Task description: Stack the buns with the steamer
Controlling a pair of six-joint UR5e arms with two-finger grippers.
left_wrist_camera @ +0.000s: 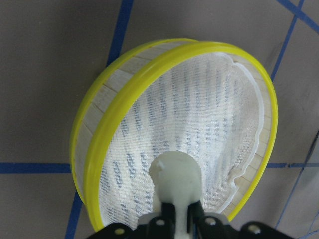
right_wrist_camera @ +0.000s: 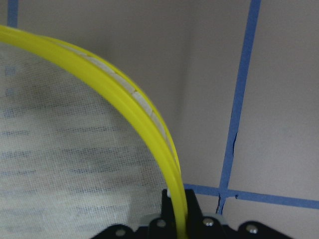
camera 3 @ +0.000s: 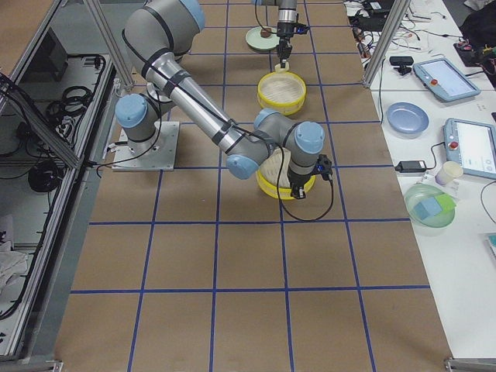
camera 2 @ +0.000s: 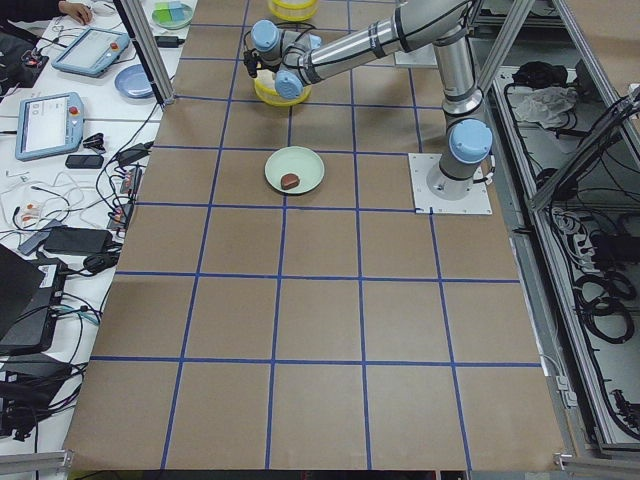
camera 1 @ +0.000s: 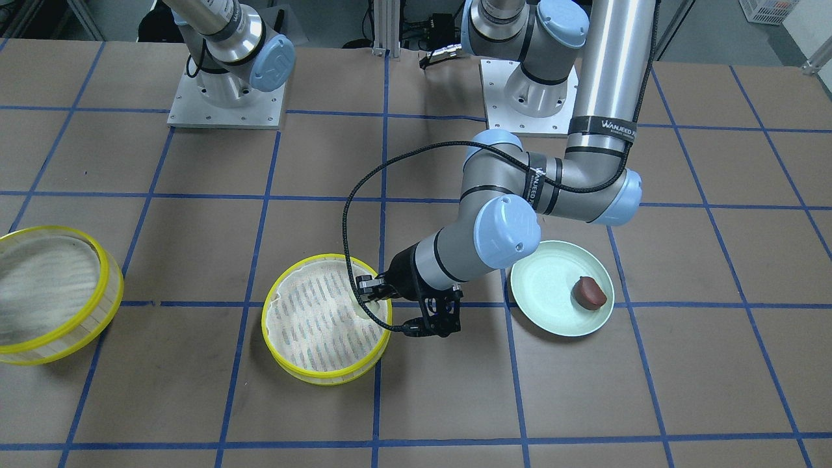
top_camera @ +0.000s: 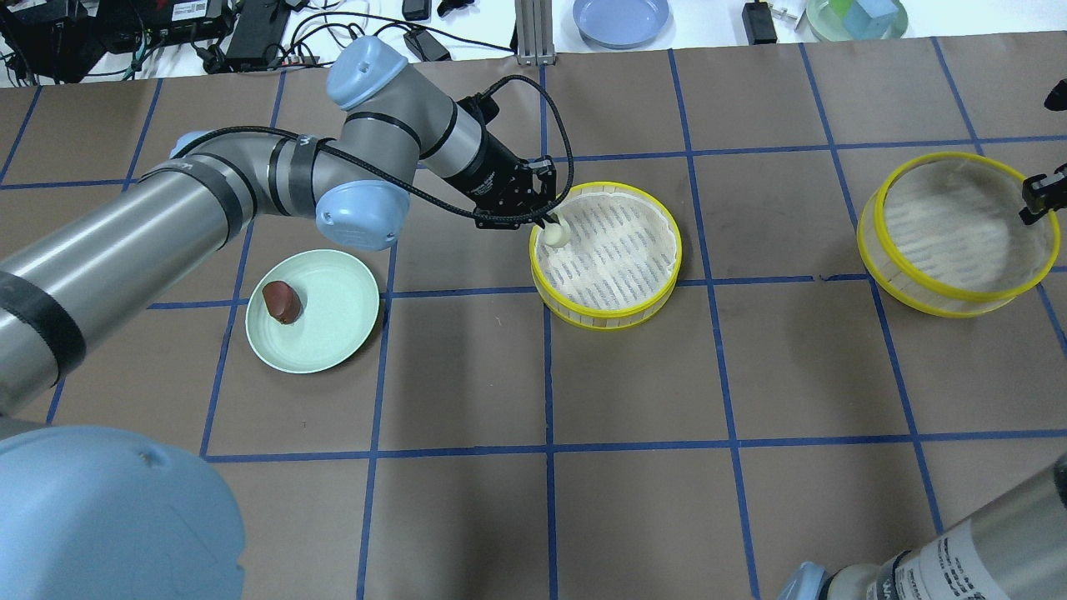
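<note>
My left gripper (top_camera: 553,227) is shut on the cream-white bun (top_camera: 557,237) and holds it just inside the left rim of the middle yellow-rimmed steamer (top_camera: 660,287). In the left wrist view the bun (left_wrist_camera: 175,178) hangs over the cloth liner. The reddish-brown bun (top_camera: 282,301) lies on the pale green plate (top_camera: 338,321). My right gripper (top_camera: 1039,197) is shut on the rim (right_wrist_camera: 127,94) of a second steamer tier (top_camera: 917,287) at the table's right.
The middle steamer (camera 1: 312,377) and the plate (camera 1: 546,312) sit side by side. The second tier (camera 1: 97,312) is well in from the table edge and looks blurred there. A blue dish (top_camera: 621,21) stands beyond the far edge.
</note>
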